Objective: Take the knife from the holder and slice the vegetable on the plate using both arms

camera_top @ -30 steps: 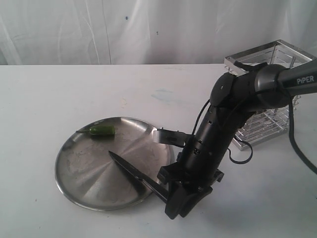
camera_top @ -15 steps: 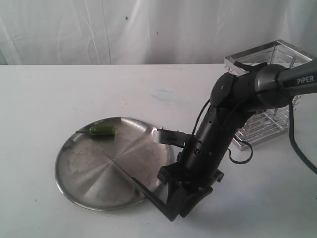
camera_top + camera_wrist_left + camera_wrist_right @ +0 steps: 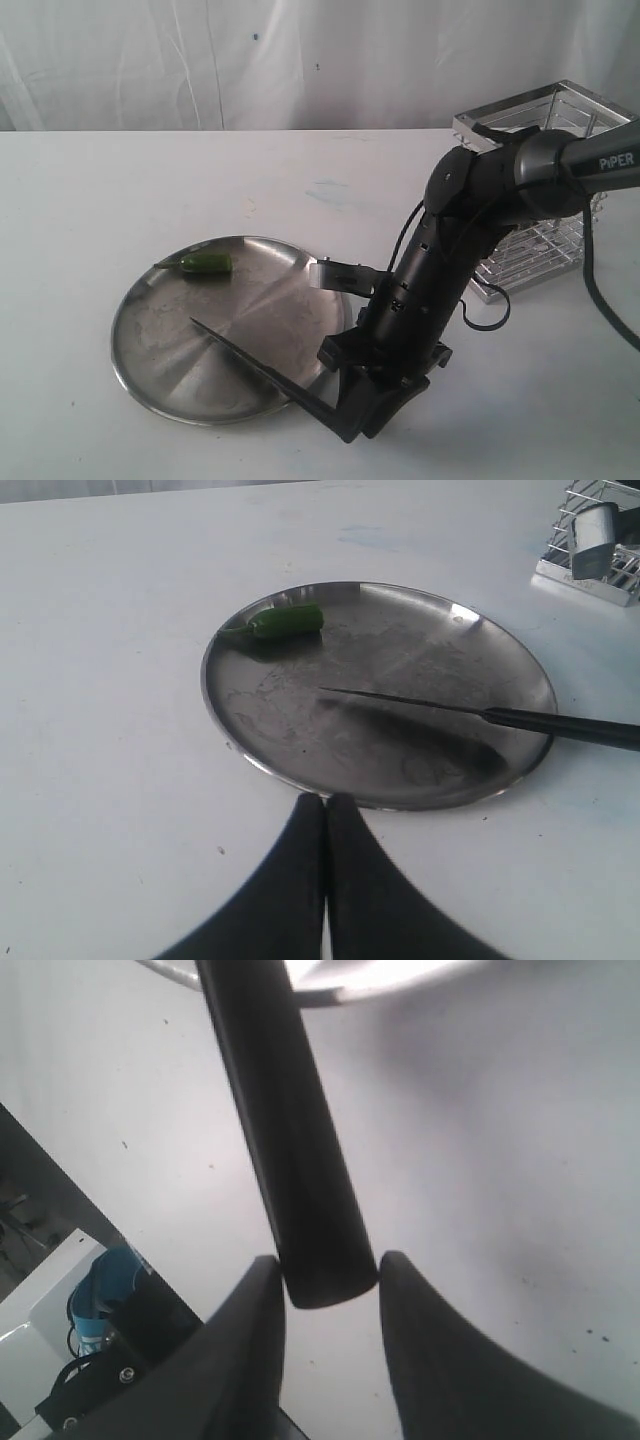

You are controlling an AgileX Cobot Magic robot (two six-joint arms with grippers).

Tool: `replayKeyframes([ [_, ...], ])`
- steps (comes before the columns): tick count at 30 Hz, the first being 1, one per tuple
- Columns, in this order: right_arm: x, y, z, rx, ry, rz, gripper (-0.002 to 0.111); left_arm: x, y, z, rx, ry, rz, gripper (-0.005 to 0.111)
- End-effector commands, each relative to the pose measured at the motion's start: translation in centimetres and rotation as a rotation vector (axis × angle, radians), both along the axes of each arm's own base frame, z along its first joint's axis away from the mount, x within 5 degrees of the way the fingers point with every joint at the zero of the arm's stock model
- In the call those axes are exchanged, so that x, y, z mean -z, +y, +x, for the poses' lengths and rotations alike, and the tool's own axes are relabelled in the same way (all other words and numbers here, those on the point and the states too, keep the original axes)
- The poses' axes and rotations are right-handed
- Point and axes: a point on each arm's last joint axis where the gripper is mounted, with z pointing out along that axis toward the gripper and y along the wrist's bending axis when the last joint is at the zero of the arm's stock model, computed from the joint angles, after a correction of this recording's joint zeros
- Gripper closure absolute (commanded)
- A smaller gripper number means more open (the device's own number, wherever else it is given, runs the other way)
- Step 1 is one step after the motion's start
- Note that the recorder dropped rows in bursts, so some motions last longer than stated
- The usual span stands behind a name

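Found the knife [image 3: 255, 365] pinched at the very butt of its round handle by the right gripper [image 3: 347, 428], low beside the near rim of the plate [image 3: 135, 300]. Saw the two fingers in the right wrist view parted only by the handle's thickness, one pressed to each side of the knife [image 3: 290, 1140], with the right gripper [image 3: 330, 1260] closed round its end. Traced the long axis on a slant in the exterior view: handle down at the gripper, off the plate, blade reaching out over the steel with the tip toward the plate's left half. Read the blade as edge-on, thin as a line. Noted the tip well apart from the vegetable [image 3: 205, 263], itself lying on its side at the far rim with its stem toward the left.

Made out a dark shadow [image 3: 420, 740] beside the knife [image 3: 480, 712] on the plate [image 3: 400, 630] in the left wrist view, yet could not tell whether the tip touched the steel. Lost the handle's end past that picture's edge. Saw there the vegetable [image 3: 285, 622] whole, and only a corner of the holder [image 3: 590, 580]. Found the left gripper [image 3: 326, 800] with fingers pressed together on nothing, well back from the plate and high over the white table [image 3: 100, 680]. Caught the holder [image 3: 535, 250] upright, partly hidden behind the right arm [image 3: 470, 220].
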Motion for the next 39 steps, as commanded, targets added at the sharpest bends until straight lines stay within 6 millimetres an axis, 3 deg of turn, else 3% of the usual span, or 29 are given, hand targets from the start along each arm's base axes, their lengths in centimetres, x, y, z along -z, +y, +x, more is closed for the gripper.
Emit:
replayKeyframes([
  [1, -0.3, 0.1, -0.2, -0.01, -0.001, 0.012, 0.078, 0.1, -0.1, -0.1, 0.009, 0.002, -0.013, 0.107],
  [17, -0.1, 0.3, 0.5, 0.058, -0.056, 0.002, 0.078, 0.1, -0.1, -0.1, 0.009, 0.002, -0.013, 0.107],
  [32, -2.4, 1.8, 1.6, 0.13, -0.023, 0.138, 0.078, 0.1, -0.1, -0.1, 0.009, 0.002, -0.013, 0.107],
  [39, -3.4, 2.0, 1.0, 0.1, -0.02, 0.158, 0.078, 0.1, -0.1, -0.1, 0.009, 0.002, -0.013, 0.107],
])
